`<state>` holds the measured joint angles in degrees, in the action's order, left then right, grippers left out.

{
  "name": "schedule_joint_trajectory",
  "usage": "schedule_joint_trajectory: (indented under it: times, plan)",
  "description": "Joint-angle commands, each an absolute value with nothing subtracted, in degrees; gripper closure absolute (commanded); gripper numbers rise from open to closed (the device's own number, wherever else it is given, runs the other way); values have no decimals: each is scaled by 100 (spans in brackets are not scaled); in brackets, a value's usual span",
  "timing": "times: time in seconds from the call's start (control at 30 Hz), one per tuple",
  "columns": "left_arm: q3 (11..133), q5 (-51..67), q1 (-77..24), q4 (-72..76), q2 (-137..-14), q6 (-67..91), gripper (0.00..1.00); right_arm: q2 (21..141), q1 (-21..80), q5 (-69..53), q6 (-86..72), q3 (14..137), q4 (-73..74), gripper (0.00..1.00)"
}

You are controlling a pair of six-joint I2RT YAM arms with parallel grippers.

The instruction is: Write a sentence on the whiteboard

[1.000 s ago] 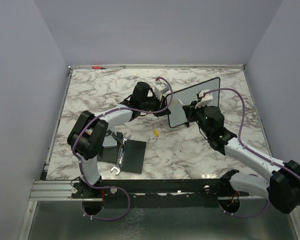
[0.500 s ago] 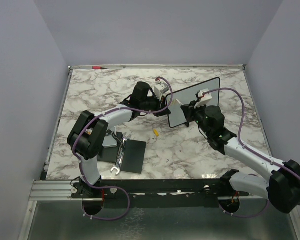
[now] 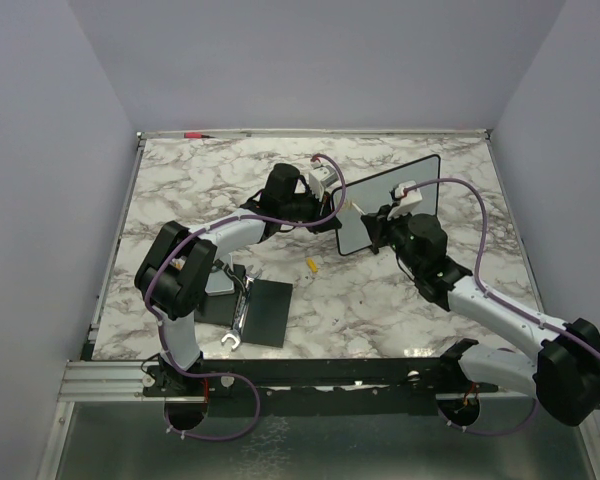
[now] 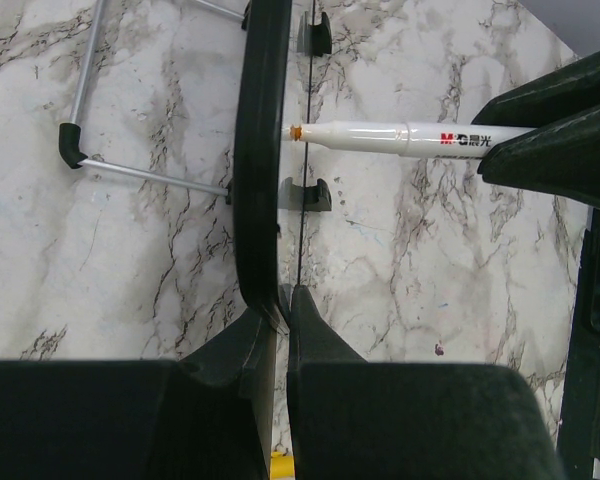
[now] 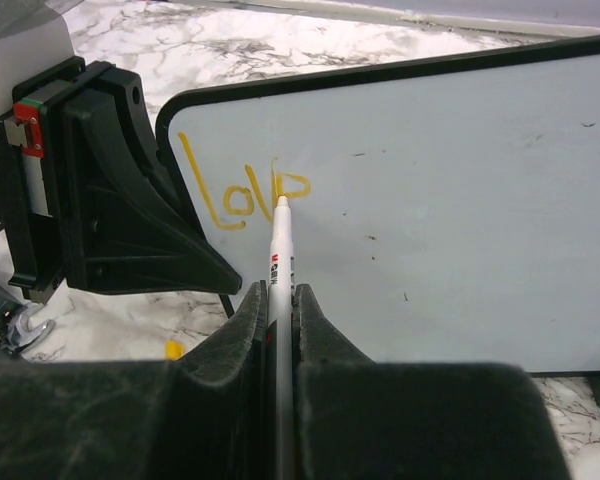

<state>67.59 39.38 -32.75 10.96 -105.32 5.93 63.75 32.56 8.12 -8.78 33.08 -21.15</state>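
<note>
At lower left of the overhead view lie a flat black pad (image 3: 263,310) and a wrench (image 3: 234,328) touching the pad's left edge. Nearer the middle, a small yellow piece (image 3: 310,265) rests on the marble table (image 3: 180,180). Just right of centre, the whiteboard (image 3: 390,195) stands tilted on its wire prop stand (image 4: 130,172). The left gripper (image 4: 280,305) pinches the board's left edge, one finger on each face of the black frame. In the right wrist view the sentence (image 5: 242,192), so far a few yellow-orange letters, sits in the board's upper left corner. The white marker (image 5: 280,250) points up the middle of that frame, its tip touching the last letter. The right gripper (image 5: 278,295) has its jaws clamped on the marker's barrel.
</note>
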Motion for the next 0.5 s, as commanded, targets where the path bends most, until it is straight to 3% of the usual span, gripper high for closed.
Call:
schedule_joint_trajectory:
  times: [0.0, 0.47]
  plan:
    - [6838, 4014, -3357, 926, -10547, 431, 100, 6372, 3231, 951, -957, 3142, -2066, 99]
    - [6838, 4017, -3356, 920, -10556, 422, 100, 6337, 3230, 1376, -1017, 3091, -2012, 99]
